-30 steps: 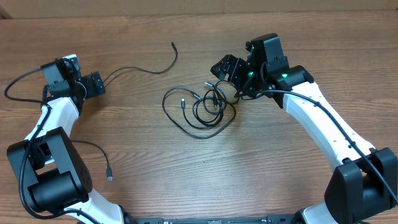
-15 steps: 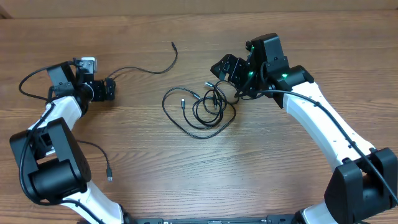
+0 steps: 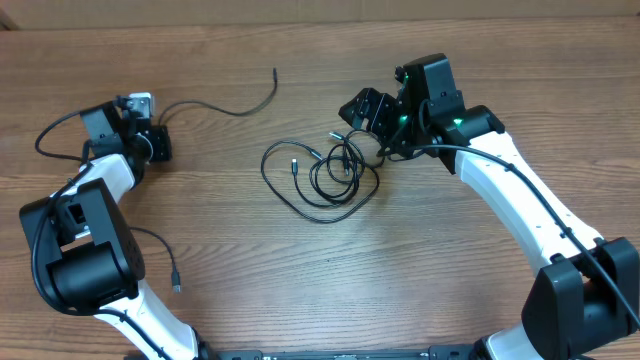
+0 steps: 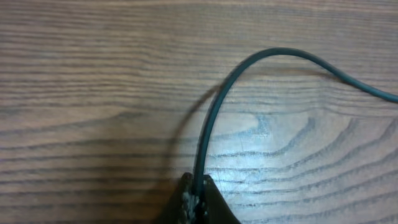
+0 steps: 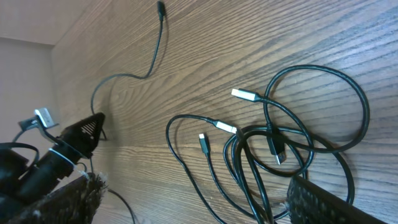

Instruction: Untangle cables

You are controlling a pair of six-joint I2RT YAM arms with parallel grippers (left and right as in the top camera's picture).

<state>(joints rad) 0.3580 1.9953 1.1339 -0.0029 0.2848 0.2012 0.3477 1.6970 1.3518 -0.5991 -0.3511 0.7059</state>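
**Brown wood-grain table** [image 3: 300,300], seen from overhead, with two white-and-black jointed robot arms. The right arm [image 3: 520,200] reaches in from the lower right corner. The left arm [image 3: 95,200] is folded along the left edge.

**Right gripper** [image 3: 360,108]: hovers just beside the upper right edge of the tangle. In the right wrist view its two dark textured fingers [image 5: 323,202] stand wide apart at the lower corners of the frame. It grips nothing; the cords lie on the wood beneath it.

**Left gripper** [image 3: 160,143]: near the table's upper left. The left wrist view shows its jaws pressed together on one cord.

**Tangle of thin black cables** [image 3: 325,175]: overlapping loops lying flat at the table's centre, between the two arms and nearer the right one.

**Single thin black cord** [image 3: 230,112]: well apart from the tangle. It runs from the left gripper's tips, dips, then curves up to a free end at the upper middle.

**Other end of the same thin black cord** [image 3: 171,258]: beside the left arm's base, ending in a small plug.

**Silvery plug tips** [image 5: 245,94]: two bright ones lie inside the loops, alongside smaller dark plugs.
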